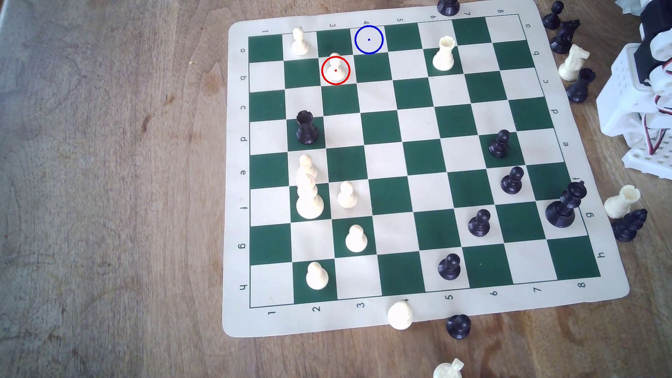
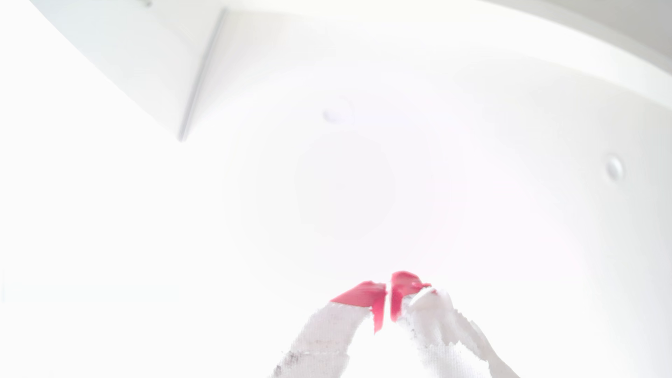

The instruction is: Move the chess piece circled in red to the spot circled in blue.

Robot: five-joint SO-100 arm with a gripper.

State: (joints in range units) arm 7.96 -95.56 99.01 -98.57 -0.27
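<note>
The white pawn (image 1: 335, 69) stood upright inside the red ring on a cream square near the far edge of the chessboard (image 1: 236, 181), in the exterior view. The target square (image 1: 368, 39), ringed in blue, lay one square diagonally away, further back and to the exterior view's right, and was bare. Another white pawn (image 1: 299, 41) stood one square diagonally to the left of the ringed one, and a white rook (image 1: 444, 54) stood well apart to the right.

The arm (image 1: 643, 91) sat folded at the board's right edge, far from the pawn. In the washed-out wrist view the gripper (image 2: 388, 301) pointed at a bright ceiling, its red-tipped fingers (image 2: 363, 294) nearly touching and holding nothing.

By my reading, no step had begun. The next move would call for unfolding across the board, opening the jaws, and descending over the pawn's head without brushing its neighbour.
</note>
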